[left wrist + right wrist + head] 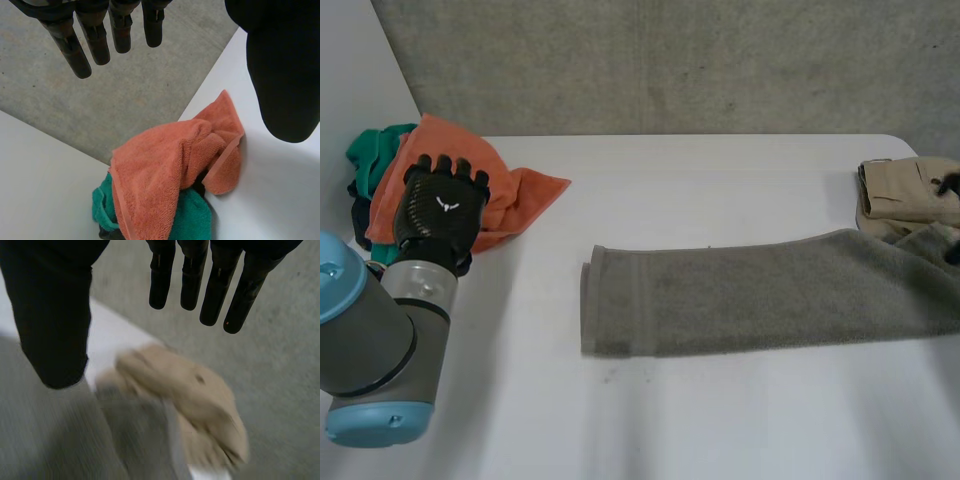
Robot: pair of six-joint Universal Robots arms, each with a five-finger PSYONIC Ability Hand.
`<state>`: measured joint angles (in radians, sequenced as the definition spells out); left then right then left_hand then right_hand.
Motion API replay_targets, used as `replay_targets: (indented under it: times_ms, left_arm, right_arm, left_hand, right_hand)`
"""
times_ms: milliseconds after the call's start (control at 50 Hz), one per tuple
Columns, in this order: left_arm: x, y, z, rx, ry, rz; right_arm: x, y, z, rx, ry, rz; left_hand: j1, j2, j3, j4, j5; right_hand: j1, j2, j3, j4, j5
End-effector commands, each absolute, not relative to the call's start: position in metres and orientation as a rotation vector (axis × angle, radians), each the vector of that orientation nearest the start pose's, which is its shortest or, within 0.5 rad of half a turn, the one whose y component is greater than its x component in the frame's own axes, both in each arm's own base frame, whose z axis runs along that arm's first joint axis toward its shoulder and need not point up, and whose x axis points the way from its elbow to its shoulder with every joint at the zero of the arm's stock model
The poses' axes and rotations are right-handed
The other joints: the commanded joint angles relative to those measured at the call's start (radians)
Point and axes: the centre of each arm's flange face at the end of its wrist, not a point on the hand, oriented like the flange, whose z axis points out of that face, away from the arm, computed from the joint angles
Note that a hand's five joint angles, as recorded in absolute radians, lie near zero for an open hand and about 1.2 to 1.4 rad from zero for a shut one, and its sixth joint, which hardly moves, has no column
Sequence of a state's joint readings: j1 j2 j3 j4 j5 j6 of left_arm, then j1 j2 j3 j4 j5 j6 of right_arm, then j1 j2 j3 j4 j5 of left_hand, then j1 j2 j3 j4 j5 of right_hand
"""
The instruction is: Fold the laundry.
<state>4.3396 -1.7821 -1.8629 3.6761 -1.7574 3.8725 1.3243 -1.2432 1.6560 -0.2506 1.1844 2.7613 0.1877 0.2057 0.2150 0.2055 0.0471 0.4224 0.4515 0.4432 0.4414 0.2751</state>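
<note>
Head view. A white table [720,190] carries three groups of laundry. A grey towel [750,295], folded into a long strip, lies flat across the middle of the table; one short end sits near the centre and the other runs out to the robot's right. At that right end it touches a tan garment [900,190], which lies bunched at the far right corner. At the far left corner an orange towel [525,195] lies crumpled over a green cloth [370,155]. The left hand [442,205] hangs above the orange towel, back upward, well apart from the grey towel.

Left wrist view. The left hand's fingers [95,42] are straight and slightly spread, with the thumb [282,75] standing wide of them. Nothing lies between them and no cloth touches them. Below the hand, the orange towel sits in a heap on the green cloth at the table's corner. A small dark item shows at the edge of the green cloth; what it is cannot be told. Grey floor [130,95] lies beyond the table edge.

Right wrist view. The right hand [50,315] is likewise slack: fingers [215,287] straight and side by side, thumb held away, nothing pinched. Beneath it, blurred, the tan garment lies at the table's edge, with the grey towel's end lying against it on the thumb's side.
</note>
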Motion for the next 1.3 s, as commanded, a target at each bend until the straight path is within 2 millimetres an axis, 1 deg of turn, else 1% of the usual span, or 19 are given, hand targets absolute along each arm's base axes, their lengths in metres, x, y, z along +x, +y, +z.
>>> replay_targets:
  times_ms: [20,80,200,420,620,680,700,720,740,840,900,920,960,980,1120,1140,1200,1260,1300]
  left_arm:
    - [-0.233,-0.263,0.197,0.895,1.772,-1.936]
    - [-0.233,-0.263,0.195,0.900,1.779,-1.929]
    - [-0.233,-0.263,0.192,0.907,1.786,-1.921]
    - [-0.235,-0.261,0.190,0.921,1.789,-1.918]
    - [-0.237,-0.260,0.190,0.928,1.789,-1.924]
    - [-0.238,-0.259,0.190,0.931,1.789,-1.926]
    - [-0.238,-0.259,0.190,0.932,1.787,-1.925]
    - [-0.239,-0.258,0.190,0.934,1.787,-1.926]
    - [-0.239,-0.258,0.190,0.934,1.787,-1.926]
    - [-0.242,-0.255,0.192,0.940,1.780,-1.940]
    - [-0.242,-0.254,0.195,0.935,1.773,-1.948]
    - [-0.242,-0.254,0.196,0.930,1.771,-1.949]
    - [-0.241,-0.254,0.198,0.923,1.767,-1.953]
    - [-0.241,-0.254,0.199,0.918,1.763,-1.956]
    - [-0.234,-0.253,0.203,0.895,1.760,-1.954]
    - [-0.232,-0.254,0.206,0.881,1.754,-1.958]
    - [-0.228,-0.254,0.208,0.869,1.749,-1.959]
    - [-0.227,-0.253,0.212,0.862,1.742,-1.967]
    - [-0.224,-0.254,0.215,0.848,1.735,-1.974]
  right_arm:
    - [0.032,-0.377,0.157,-0.974,2.549,-2.056]
    - [0.022,-0.376,0.143,-1.034,2.566,-2.024]
    - [0.019,-0.380,0.134,-1.107,2.477,-2.050]
    - [0.005,-0.396,0.116,-1.192,2.458,-2.165]
    - [-0.001,-0.402,0.098,-1.265,2.485,-2.135]
    - [-0.002,-0.403,0.093,-1.287,2.495,-2.120]
    - [-0.002,-0.403,0.093,-1.293,2.495,-2.118]
    - [-0.003,-0.404,0.094,-1.293,2.495,-2.123]
    - [-0.003,-0.404,0.094,-1.287,2.496,-2.126]
    - [-0.006,-0.403,0.099,-1.248,2.534,-2.132]
    - [-0.003,-0.403,0.118,-1.265,2.523,-2.180]
    - [0.005,-0.400,0.134,-1.288,2.500,-2.211]
    - [0.020,-0.396,0.146,-1.322,2.458,-2.216]
    - [0.046,-0.392,0.157,-1.372,2.387,-2.212]
    - [0.136,-0.367,0.185,-1.540,2.142,-2.242]
    - [0.164,-0.355,0.196,-1.587,2.042,-2.272]
    - [0.221,-0.325,0.219,-1.664,1.799,-2.322]
    - [0.260,-0.300,0.225,-1.710,1.638,-2.312]
    - [0.293,-0.272,0.230,-1.737,1.483,-2.280]
  left_hand:
    - [-0.012,-0.030,-0.040,-0.030,-0.046]
    - [-0.012,-0.030,-0.040,-0.030,-0.046]
    - [-0.012,-0.030,-0.040,-0.030,-0.046]
    - [-0.009,-0.027,-0.037,-0.027,-0.043]
    - [-0.009,-0.027,-0.037,-0.027,-0.043]
    - [-0.009,-0.027,-0.037,-0.027,-0.043]
    - [-0.009,-0.027,-0.037,-0.027,-0.043]
    - [-0.009,-0.027,-0.037,-0.027,-0.043]
    - [-0.006,-0.024,-0.034,-0.024,-0.040]
    - [-0.006,-0.024,-0.034,-0.024,-0.040]
    - [-0.009,-0.027,-0.037,-0.027,-0.043]
    - [-0.009,-0.027,-0.037,-0.027,-0.043]
    - [-0.006,-0.024,-0.034,-0.024,-0.040]
    - [-0.009,-0.027,-0.037,-0.027,-0.043]
    - [-0.009,-0.027,-0.037,-0.027,-0.043]
    - [-0.009,-0.027,-0.037,-0.027,-0.043]
    - [-0.009,-0.027,-0.037,-0.027,-0.043]
    - [-0.009,-0.027,-0.037,-0.027,-0.043]
    - [-0.009,-0.027,-0.037,-0.027,-0.043]
  right_hand:
    - [0.112,0.083,0.091,0.093,0.085]
    - [0.097,0.068,0.076,0.078,0.070]
    - [0.085,0.056,0.065,0.066,0.058]
    - [0.094,0.065,0.073,0.075,0.067]
    - [0.106,0.077,0.085,0.087,0.079]
    - [0.278,0.249,0.257,0.259,0.251]
    - [0.448,0.419,0.427,0.429,0.420]
    - [0.909,0.879,0.888,0.890,0.881]
    - [0.973,0.944,0.952,0.954,0.946]
    - [0.974,0.945,0.953,0.955,0.947]
    - [0.974,0.945,0.953,0.955,0.947]
    - [0.974,0.945,0.953,0.955,0.947]
    - [0.974,0.945,0.953,0.955,0.947]
    - [0.974,0.945,0.953,0.955,0.947]
    - [0.974,0.945,0.953,0.955,0.947]
    - [0.974,0.945,0.953,0.955,0.947]
    - [0.974,0.945,0.953,0.955,0.947]
    - [0.974,0.945,0.953,0.955,0.947]
    - [0.974,0.945,0.953,0.955,0.947]
